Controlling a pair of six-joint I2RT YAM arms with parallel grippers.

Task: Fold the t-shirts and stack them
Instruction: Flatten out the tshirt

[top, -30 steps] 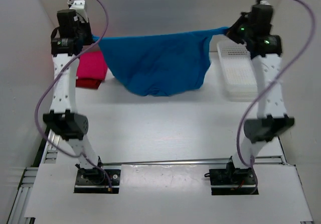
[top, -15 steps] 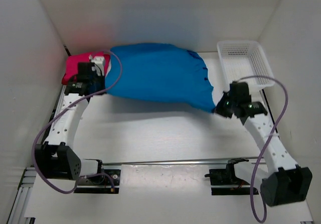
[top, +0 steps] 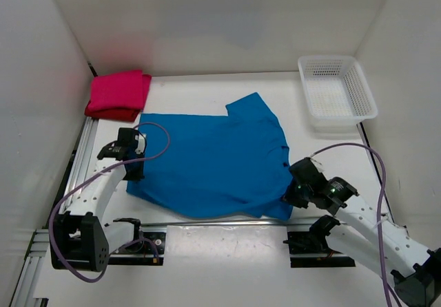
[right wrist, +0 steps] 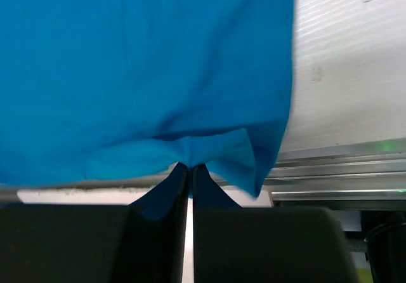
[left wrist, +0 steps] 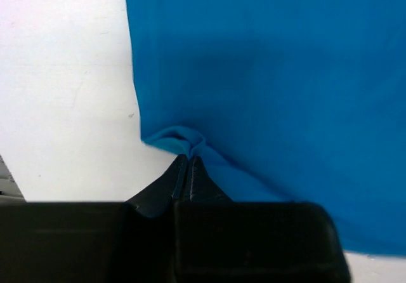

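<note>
White table (top: 207,90) bears the blue t-shirt (top: 213,162) spread flat near the front. The left gripper (left wrist: 188,160) and right gripper (right wrist: 190,166) are each pinched shut on a near edge of it. The magenta t-shirt (top: 120,90) lies folded on the dark red t-shirt (top: 110,113) at far left, and a mesh basket (top: 327,58) sits far right. Nothing lies between them and the blue t-shirt.

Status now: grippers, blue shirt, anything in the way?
Left gripper shut on blue t-shirt, left edge; right gripper shut on near right corner. Shirt spread open on table. Folded red-pink pile close by far left corner; mesh basket far right.
</note>
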